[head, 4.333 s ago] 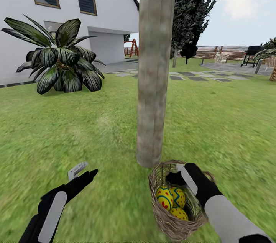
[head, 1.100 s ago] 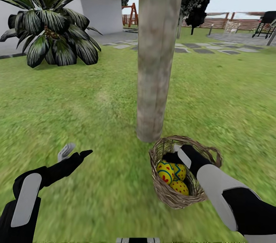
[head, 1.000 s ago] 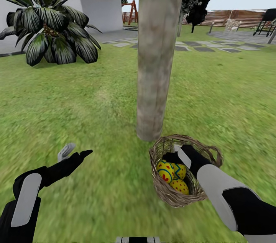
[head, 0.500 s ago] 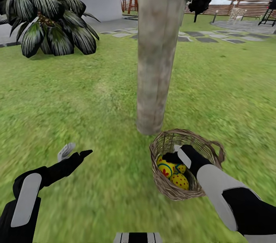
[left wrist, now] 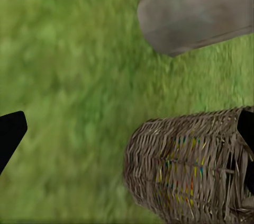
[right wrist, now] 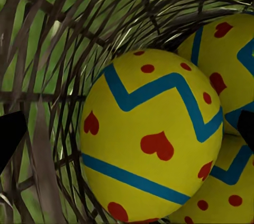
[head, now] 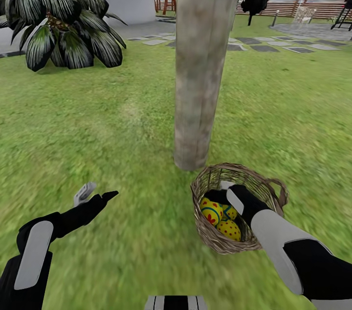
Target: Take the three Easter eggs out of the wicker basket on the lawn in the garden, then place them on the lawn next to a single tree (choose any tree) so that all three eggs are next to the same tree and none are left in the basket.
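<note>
Head view: right gripper point(head: 222, 191) is down inside the wicker basket point(head: 210, 236), which sits on the lawn point(head: 98, 119) just beside the base of the tree point(head: 200, 65), to its right and toward the robot. All three Easter eggs point(head: 220, 217) lie in the basket bottom, bunched together, none out yet.

Right wrist view: nearest egg point(right wrist: 153, 134) sits dead ahead between the two dark fingertips point(right wrist: 10, 134), one seen at each edge of the picture, so fingers are spread wide with the egg in the gap and no contact visible. Its long axis runs roughly across the finger line, tilted, with two more eggs point(right wrist: 227, 60) pressed against it behind and below. Judgement: next move is a short push forward, then close on that front egg; it's round and smooth, so it could squirt out against the wicker wall.

Left gripper point(head: 95, 195) hangs over bare grass well apart from the basket, fingers spread, holding nothing. Left wrist view has the basket's side point(left wrist: 185, 166) and the trunk foot point(left wrist: 196, 12). Right arm is clearly the nearer one.
</note>
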Controlling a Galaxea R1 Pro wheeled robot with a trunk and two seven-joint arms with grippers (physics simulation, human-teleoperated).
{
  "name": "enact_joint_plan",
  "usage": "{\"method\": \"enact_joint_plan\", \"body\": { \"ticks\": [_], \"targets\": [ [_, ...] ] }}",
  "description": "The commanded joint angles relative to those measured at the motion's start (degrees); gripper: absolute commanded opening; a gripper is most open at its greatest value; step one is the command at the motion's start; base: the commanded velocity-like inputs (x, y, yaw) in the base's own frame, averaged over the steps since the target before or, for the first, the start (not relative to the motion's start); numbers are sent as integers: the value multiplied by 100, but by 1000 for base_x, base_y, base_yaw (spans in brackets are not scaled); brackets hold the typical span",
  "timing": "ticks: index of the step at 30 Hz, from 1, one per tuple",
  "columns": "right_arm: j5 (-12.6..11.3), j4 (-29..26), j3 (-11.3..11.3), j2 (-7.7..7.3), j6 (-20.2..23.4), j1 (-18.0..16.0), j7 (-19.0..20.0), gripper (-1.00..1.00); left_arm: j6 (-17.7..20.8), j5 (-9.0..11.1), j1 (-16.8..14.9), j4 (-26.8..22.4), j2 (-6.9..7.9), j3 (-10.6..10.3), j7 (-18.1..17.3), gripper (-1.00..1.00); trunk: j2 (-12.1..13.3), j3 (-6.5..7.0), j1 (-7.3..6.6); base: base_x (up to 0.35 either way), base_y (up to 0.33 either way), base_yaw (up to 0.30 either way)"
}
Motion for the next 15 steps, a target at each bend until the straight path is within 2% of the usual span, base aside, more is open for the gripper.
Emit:
{"method": "enact_joint_plan", "body": {
  "ticks": [1, 15],
  "targets": [
    [-14, -7, 29, -7, 15, 0, 10, 100, 23, 60, -3, -5, -1, 4, 53, 100, -2, -4, -1, 0, 0, 0],
    [-31, -6, 27, -17, 2, 7, 37, 100, 21, 60, -3, 4, -2, 3, 52, 100, -2, -4, -1, 0, 0, 0]
  ]
}}
